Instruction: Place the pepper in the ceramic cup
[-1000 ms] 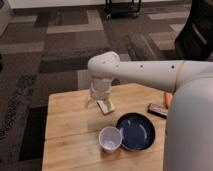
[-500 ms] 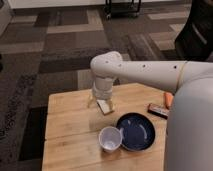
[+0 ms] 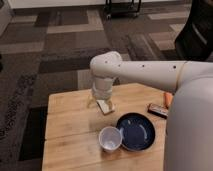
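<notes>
While over table [image 3: 70, 120], claw [image 3: 101, 104] apart from pepper [image 3: 168, 99] beside dark bar [image 3: 157, 110].

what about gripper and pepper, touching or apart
Apart. The camera view shows the gripper over the middle of the table, the pepper well away at its right edge, bare wood between.

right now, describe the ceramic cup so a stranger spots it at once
On the wooden table, look toward the near edge, in front of the open hand. The ceramic cup is small, round and white, beside the wider dark blue plate.
</notes>
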You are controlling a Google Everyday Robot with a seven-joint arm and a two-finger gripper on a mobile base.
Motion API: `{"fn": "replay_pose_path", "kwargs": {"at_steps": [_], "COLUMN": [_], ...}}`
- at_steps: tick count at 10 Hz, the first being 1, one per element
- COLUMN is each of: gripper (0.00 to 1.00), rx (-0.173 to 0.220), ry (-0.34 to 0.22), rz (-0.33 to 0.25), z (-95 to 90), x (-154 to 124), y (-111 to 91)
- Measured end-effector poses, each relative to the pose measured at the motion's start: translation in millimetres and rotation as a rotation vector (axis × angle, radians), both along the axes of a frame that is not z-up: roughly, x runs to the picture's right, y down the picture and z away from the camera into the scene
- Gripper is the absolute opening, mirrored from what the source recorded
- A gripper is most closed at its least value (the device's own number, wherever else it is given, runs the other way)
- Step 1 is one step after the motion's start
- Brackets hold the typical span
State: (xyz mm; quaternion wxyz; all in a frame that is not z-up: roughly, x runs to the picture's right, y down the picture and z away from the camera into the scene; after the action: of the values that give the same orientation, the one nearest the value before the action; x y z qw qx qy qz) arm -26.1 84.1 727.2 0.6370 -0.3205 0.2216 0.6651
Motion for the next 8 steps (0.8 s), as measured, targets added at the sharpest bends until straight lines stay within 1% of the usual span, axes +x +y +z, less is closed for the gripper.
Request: {"fn": "replay_pose_path", "kwargs": {"at_steps": [2,3,4,5,6,7,8], "gripper": [0.65,0.65,0.65,0.65,0.65,0.65,0.65], "rx": [-0.001,-0.001,0.000,-0.003,-0.004,-0.002,0.000], "ry": [0.002,0.025,0.032,0.052,0.054,0.061,0.080], "rz": [0.002,0.020,0.025,0.047,0.052,0.064,0.076], "z": [0.0,1.7,2.6,7.7,9.4,14.0,20.2], "x": [0,9,13,27,31,43,62], "y": [0,-1,-2,-4,-4,-7,-8]}}
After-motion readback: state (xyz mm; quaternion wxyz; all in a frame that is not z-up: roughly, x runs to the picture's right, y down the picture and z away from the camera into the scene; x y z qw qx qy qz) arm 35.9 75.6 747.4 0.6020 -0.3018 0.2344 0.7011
